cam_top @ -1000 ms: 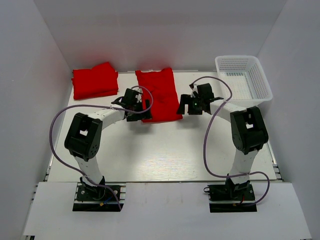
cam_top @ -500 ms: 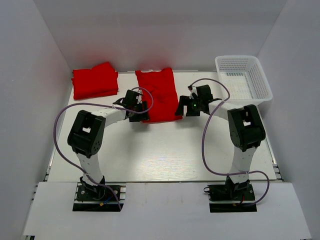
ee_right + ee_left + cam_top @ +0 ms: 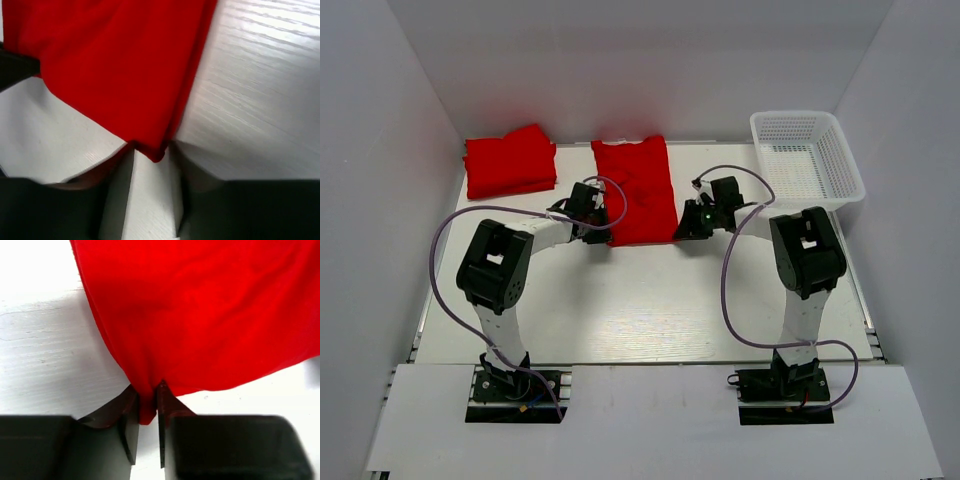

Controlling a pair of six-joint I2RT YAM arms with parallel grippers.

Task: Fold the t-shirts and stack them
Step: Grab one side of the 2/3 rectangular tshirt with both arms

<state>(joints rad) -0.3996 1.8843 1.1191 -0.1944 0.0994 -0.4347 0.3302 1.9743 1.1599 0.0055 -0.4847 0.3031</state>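
T-shirt (image 3: pixel 638 190): left end effector (image 3: pixel 148 405) pinches, right end effector (image 3: pixel 152 155) straddles near corners.

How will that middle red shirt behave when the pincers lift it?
Probably floppy: the shirt wrinkles and puckers where the left pincer pinches its corner. Likely light: the cloth looks thin at that pinch. It would probably sag between grips rather than hold shape.

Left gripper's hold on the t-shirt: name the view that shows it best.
Left wrist view: the left gripper pinches a corner of the t-shirt between its closed fingers. Top external shows that gripper at the shirt's near left corner, the pinch hidden beneath it. Right wrist shows the shirt's other near corner and only a fingertip of the left gripper.
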